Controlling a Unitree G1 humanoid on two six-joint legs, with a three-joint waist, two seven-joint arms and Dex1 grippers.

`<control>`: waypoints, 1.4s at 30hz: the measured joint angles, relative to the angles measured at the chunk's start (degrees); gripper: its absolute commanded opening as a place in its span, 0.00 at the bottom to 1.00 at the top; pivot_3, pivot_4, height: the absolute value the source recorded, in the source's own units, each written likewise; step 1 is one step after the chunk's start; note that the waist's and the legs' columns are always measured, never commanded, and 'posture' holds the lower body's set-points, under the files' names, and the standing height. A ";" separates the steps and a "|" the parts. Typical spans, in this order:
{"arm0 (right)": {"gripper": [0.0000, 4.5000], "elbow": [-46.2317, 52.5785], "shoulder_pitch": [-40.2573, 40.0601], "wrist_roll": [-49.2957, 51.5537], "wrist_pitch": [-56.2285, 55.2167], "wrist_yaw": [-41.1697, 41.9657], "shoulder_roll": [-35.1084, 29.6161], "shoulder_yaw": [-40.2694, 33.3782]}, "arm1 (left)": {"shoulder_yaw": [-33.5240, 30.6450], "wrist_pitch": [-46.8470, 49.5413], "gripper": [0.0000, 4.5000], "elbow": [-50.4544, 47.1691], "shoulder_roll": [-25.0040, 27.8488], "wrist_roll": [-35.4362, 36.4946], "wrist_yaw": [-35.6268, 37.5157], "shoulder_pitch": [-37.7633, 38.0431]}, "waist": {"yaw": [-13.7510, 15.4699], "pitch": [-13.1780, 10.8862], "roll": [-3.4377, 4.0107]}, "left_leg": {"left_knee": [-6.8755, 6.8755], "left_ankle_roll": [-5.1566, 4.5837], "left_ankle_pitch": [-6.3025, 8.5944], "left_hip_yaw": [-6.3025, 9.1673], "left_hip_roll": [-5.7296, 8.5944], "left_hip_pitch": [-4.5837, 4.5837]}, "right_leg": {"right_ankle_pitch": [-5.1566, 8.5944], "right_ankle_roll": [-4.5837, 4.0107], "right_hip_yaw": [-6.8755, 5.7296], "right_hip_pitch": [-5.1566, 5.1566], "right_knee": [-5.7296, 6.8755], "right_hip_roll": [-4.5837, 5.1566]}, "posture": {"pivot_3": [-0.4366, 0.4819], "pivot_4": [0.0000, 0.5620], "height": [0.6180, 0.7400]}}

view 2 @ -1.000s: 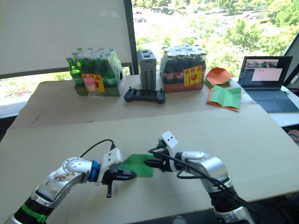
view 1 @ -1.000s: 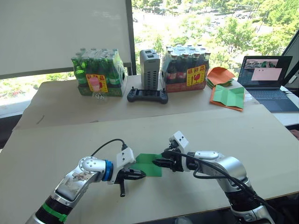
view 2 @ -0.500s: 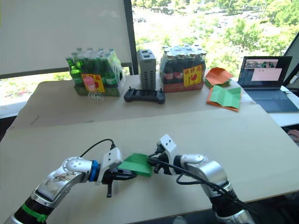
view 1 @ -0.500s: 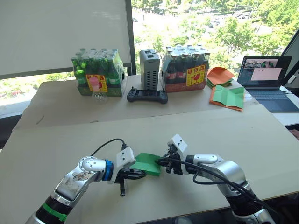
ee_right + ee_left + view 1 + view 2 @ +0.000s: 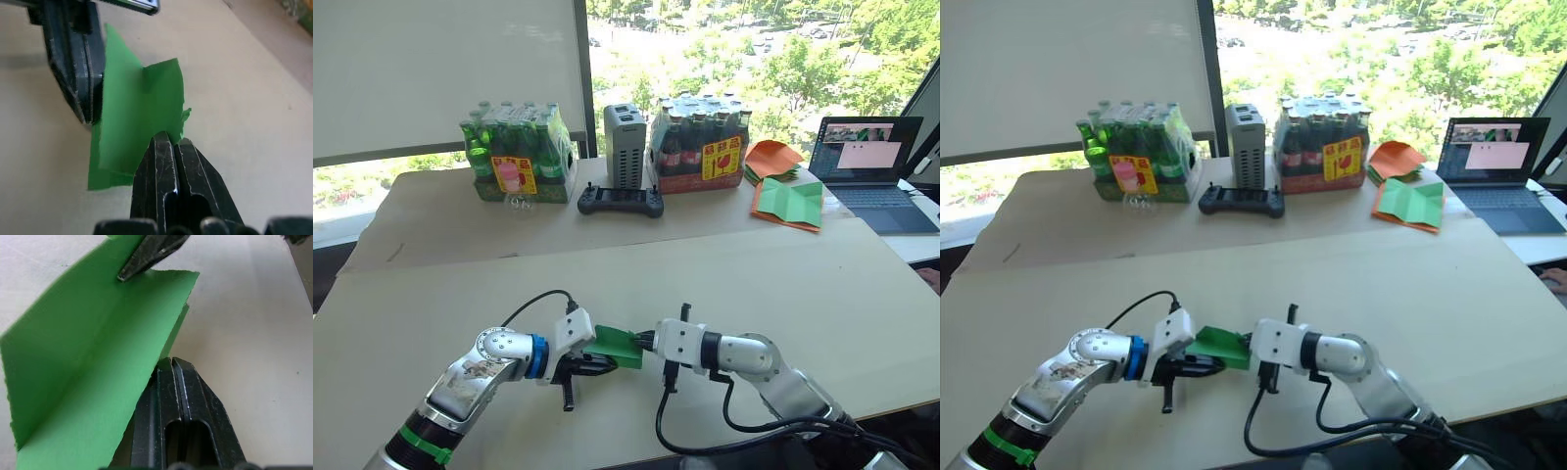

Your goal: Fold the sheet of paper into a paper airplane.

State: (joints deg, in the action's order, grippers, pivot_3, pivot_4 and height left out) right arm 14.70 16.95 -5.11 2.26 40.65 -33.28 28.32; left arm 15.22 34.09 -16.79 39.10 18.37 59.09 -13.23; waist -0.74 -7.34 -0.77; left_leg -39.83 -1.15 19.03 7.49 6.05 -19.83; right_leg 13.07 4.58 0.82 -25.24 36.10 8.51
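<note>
The sheet of paper (image 5: pixel 615 345) is bright green and creased along its middle. It is held just above the near table's front middle, between my two grippers. At the sheet's left edge my left gripper (image 5: pixel 602 363) is shut on it, its fingers (image 5: pixel 171 382) pressed together against the lower flap. My right gripper (image 5: pixel 644 343) is shut on the opposite edge, and its fingertips (image 5: pixel 168 142) pinch the paper (image 5: pixel 137 122). The sheet (image 5: pixel 93 357) bends upward in a shallow V between the two grips.
On the far table stand two shrink-wrapped bottle packs (image 5: pixel 517 155) (image 5: pixel 702 145), a grey box (image 5: pixel 626 145) and a black controller (image 5: pixel 622 201). A pile of orange paper with a green sheet (image 5: pixel 790 201) lies at right, beside a laptop (image 5: pixel 868 162).
My right gripper has shut on the sheet's right edge and its wrist has rolled over. The sheet has risen off the table and bent along its crease. My left gripper has kept its place.
</note>
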 measured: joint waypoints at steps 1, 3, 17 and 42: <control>0.01 -0.92 0.03 -2.16 -3.21 -0.40 0.03 0.57 | -0.32 0.12 0.00 0.00 0.01 0.03 -0.02 0.01 | 0.00 0.00 0.00 | 0.00 0.00 0.00 0.00 0.00 0.00 | 0.00 0.00 0.00 0.00 -0.01 0.00 | 0.48 0.27 0.96; 0.01 -2.84 0.29 -6.12 -9.40 -1.58 0.14 1.12 | -0.94 0.92 0.00 -0.01 0.33 0.19 -0.07 0.18 | 0.00 0.00 0.00 | 0.00 0.00 0.00 0.00 0.00 0.00 | 0.00 0.00 0.00 0.01 -0.01 -0.01 | 0.48 0.27 0.96; 0.01 -10.31 2.51 -25.45 -27.46 -7.12 -0.11 4.34 | -13.28 9.41 0.00 -6.95 6.47 10.57 -0.04 6.43 | -0.08 0.00 0.00 | 0.01 0.01 0.00 0.00 -0.04 0.09 | 0.00 -0.01 0.03 0.08 0.00 -0.07 | 0.48 0.27 0.96; 0.15 -13.07 3.55 -25.73 -29.95 -6.69 1.92 3.51 | -8.00 5.27 0.00 0.25 4.18 6.91 -2.11 0.87 | -0.20 0.00 -0.02 | 0.14 0.06 -0.03 -0.11 -0.09 0.50 | -0.02 -0.06 0.18 0.30 0.02 -0.14 | 0.48 0.27 0.96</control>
State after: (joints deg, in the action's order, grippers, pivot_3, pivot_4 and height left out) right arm 1.63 20.51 -30.84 -27.70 33.96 -31.36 31.83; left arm 7.22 39.36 -16.54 43.27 25.28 56.98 -12.36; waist -0.93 -7.34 -0.79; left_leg -39.69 -1.09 19.00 7.38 5.96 -19.33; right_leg 13.05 4.52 1.00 -24.95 36.12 8.37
